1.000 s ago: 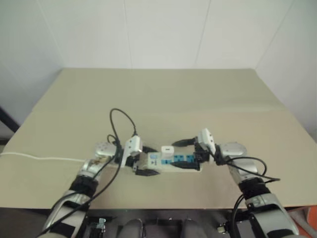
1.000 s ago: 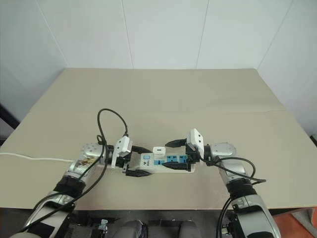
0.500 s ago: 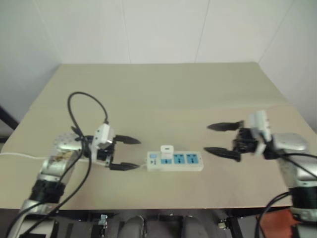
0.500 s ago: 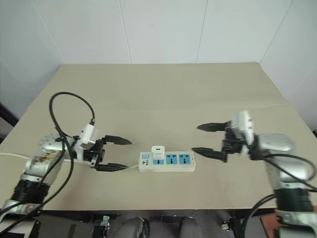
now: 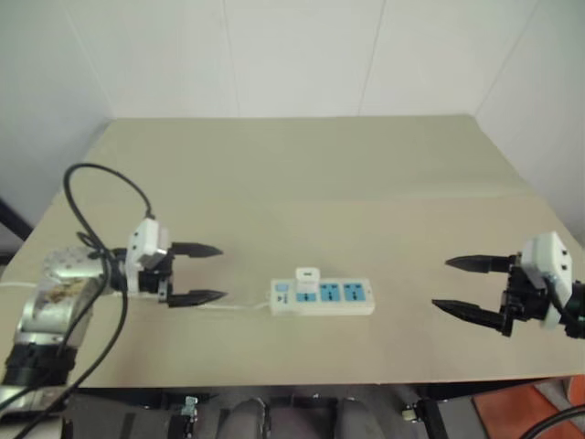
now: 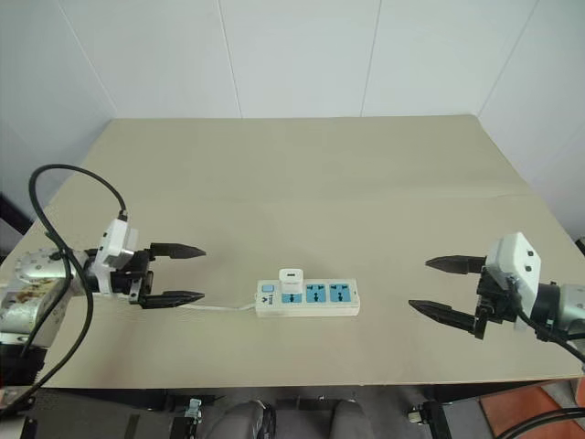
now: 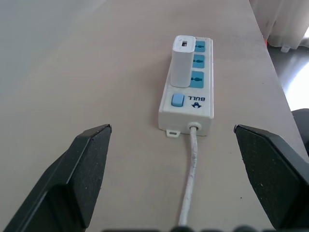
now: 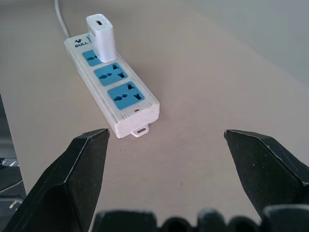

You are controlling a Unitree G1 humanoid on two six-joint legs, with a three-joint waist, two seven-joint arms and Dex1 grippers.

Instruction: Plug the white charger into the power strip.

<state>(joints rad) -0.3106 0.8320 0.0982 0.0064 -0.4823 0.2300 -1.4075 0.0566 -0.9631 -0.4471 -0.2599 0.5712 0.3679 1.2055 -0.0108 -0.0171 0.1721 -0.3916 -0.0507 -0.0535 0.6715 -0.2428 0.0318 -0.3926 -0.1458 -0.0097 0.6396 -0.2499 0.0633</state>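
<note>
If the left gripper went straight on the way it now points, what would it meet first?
Most likely the power strip: the open left gripper faces its cord end, with bare table between. The thin white cord runs along that line and, lying low, might be brushed first. The white charger stands just behind the switch.

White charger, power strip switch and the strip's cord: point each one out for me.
white charger (image 7: 182,60), left wrist view, on its side face.
blue switch (image 7: 178,100), left wrist view, on the button's top.
cord (image 7: 190,181), left wrist view, midway along its visible length.
</note>
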